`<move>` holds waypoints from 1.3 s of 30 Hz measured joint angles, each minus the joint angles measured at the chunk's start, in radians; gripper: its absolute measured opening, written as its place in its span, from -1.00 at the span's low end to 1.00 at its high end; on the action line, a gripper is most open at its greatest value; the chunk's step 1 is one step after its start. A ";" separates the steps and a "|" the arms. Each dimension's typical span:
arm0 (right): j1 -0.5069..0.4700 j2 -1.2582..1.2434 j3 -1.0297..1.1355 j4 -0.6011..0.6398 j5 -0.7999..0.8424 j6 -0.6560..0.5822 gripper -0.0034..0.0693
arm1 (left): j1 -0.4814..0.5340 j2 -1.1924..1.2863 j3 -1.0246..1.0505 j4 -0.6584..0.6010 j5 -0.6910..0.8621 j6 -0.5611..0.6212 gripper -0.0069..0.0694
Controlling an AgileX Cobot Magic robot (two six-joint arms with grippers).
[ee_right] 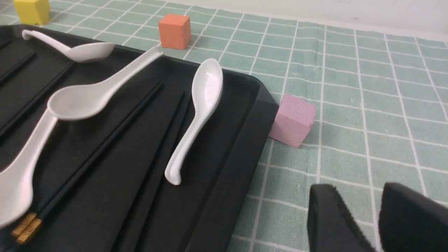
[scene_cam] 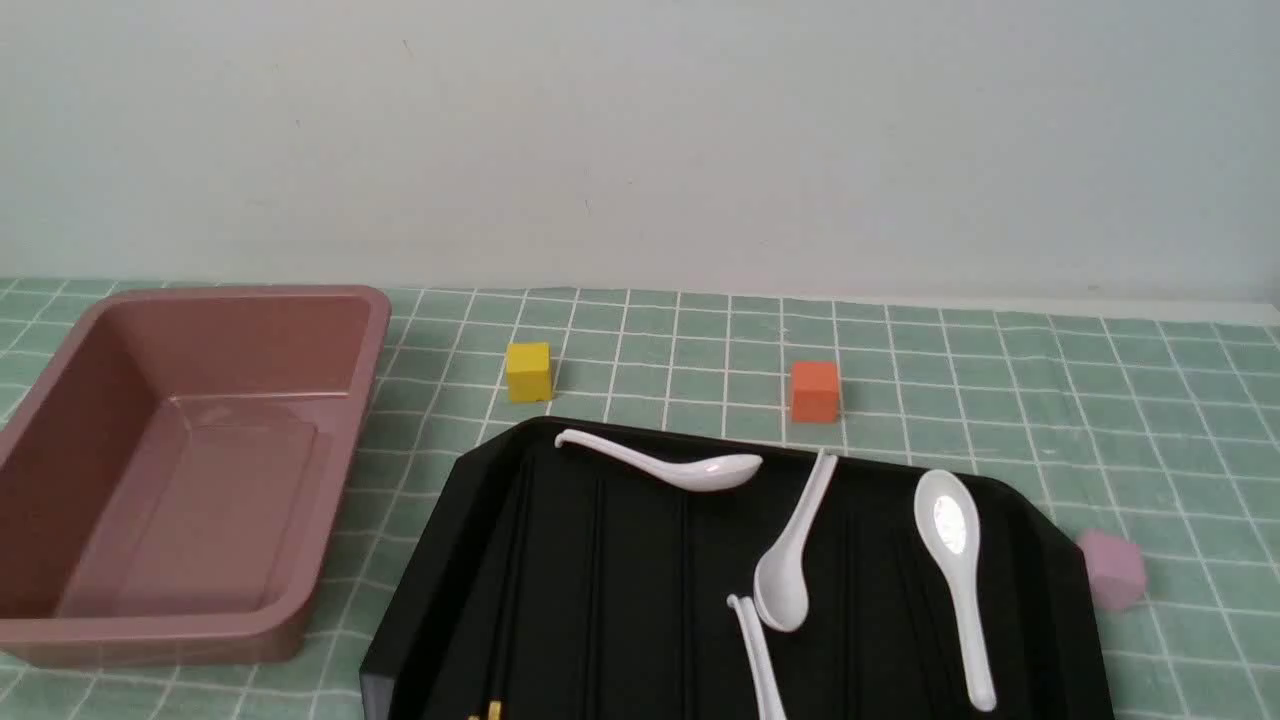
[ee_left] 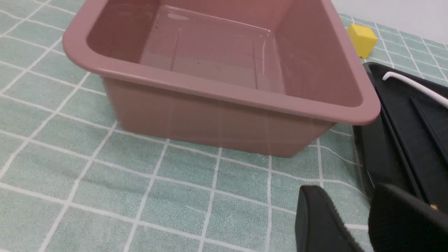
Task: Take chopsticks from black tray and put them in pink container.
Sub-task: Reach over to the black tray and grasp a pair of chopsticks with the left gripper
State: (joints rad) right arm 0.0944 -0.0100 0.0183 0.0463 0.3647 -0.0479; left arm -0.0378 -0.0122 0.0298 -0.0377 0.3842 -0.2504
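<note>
Fingers (ee_left: 322,224) apart on the left gripper (ee_left: 350,191), black pads with nothing gripped, low over the green white-gridded tablecloth (ee_left: 105,147), just near of the deep dusty-pink plastic container (scene_cam: 250,293) and beside the near left corner of the large glossy black rectangular tray (scene_cam: 425,610). Same on the right gripper (ee_right: 360,189): fingers (ee_right: 332,220) parted around bare air, above cloth to the right of the tray, near of a small pale-pink cube (scene_cam: 1112,568) that sits against or just beside the tray's right rim; cannot tell which. Thin black chopsticks (ee_right: 94,154) flat on the tray floor, side by side, between two white ceramic soup spoons (ee_right: 196,115), gold ends toward the near edge and right beside the bowl of a third spoon (ee_right: 17,182). More yellow-gold tips (scene_cam: 487,712) at the near left of the tray, shafts lost against the black. Fourth spoon (scene_cam: 665,465) along the far rim. Pink container left of the tray, well apart from the chopsticks. Yellow cube (scene_cam: 528,371) and orange cube (scene_cam: 815,391) on the cloth beyond the tray.
</note>
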 joint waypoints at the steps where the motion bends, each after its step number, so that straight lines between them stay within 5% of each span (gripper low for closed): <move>1: 0.000 0.000 0.000 0.000 0.000 0.000 -0.25 | 0.000 0.000 0.000 0.000 0.000 0.000 -0.19; 39: 0.000 0.000 0.000 0.000 0.000 0.000 -0.25 | 0.000 0.000 0.000 -0.010 -0.022 -0.011 -0.19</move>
State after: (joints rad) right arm 0.0944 -0.0100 0.0183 0.0463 0.3647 -0.0479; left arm -0.0378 -0.0122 0.0298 -0.0481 0.3624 -0.2617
